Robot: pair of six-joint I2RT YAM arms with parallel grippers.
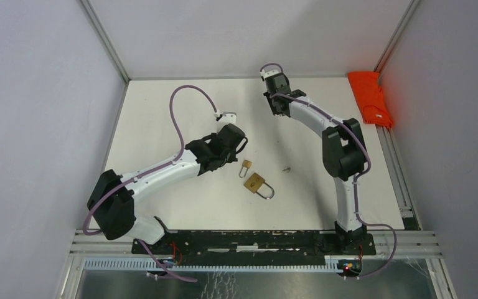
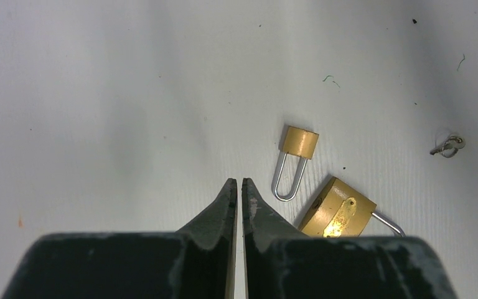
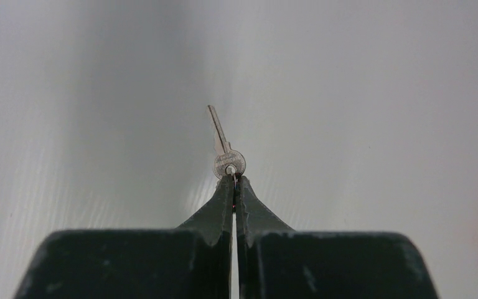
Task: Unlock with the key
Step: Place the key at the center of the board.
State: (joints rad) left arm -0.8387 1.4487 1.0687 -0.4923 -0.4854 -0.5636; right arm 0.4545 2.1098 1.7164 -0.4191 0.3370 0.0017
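Note:
Two brass padlocks lie mid-table. The small padlock (image 1: pixel 246 166) (image 2: pixel 299 142) has its long shackle pointing toward my left gripper. The larger padlock (image 1: pixel 254 183) (image 2: pixel 337 209) lies on its side just right of my left gripper's fingers, partly hidden behind them. My left gripper (image 2: pixel 237 183) (image 1: pixel 231 152) hovers beside both locks, its jaws together but for a sliver, with nothing between them. Above the far middle of the table, my right gripper (image 3: pixel 233 180) is shut on the head of a silver key (image 3: pixel 224 146). The key's blade points away from the fingers.
Small keys on a ring (image 2: pixel 448 146) (image 1: pixel 286 168) lie on the white table (image 1: pixel 162 124) right of the padlocks. A folded orange cloth (image 1: pixel 370 96) sits at the far right edge. Grey walls enclose the table on three sides.

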